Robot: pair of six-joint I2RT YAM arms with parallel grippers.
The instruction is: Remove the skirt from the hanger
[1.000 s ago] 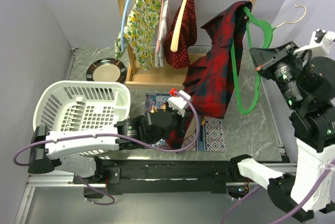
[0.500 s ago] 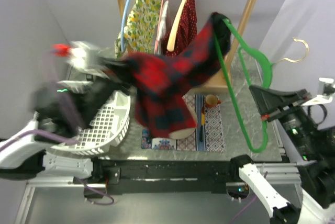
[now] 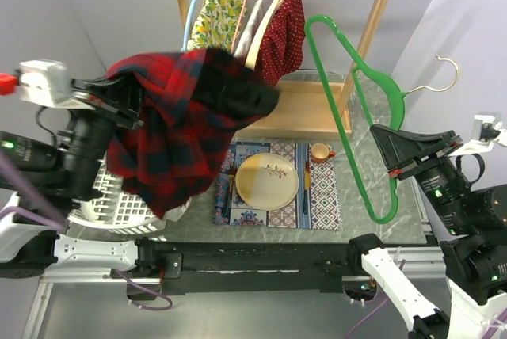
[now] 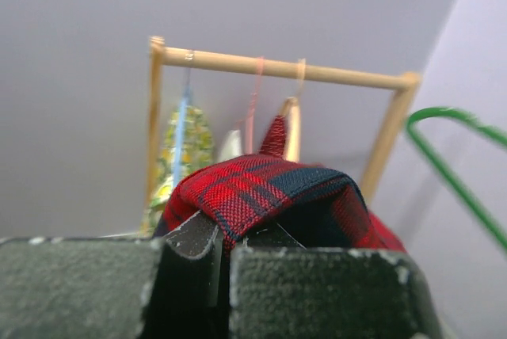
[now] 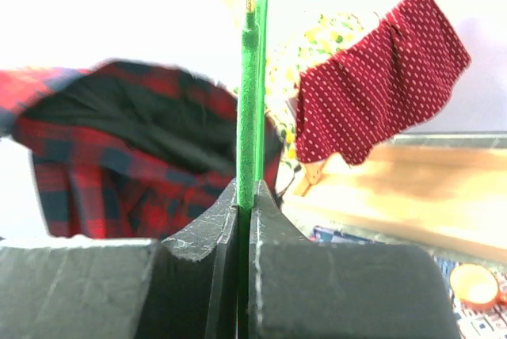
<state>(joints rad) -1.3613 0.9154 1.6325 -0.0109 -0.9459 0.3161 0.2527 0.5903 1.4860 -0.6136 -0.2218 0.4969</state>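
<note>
Clearly skirt in left tool, off hanger.

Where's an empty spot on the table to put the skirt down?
The bare marble right of the placemat, below the green hanger, is free. The middle is crowded: plate and cup on the placemat. The white basket fills the left, under the skirt.
</note>
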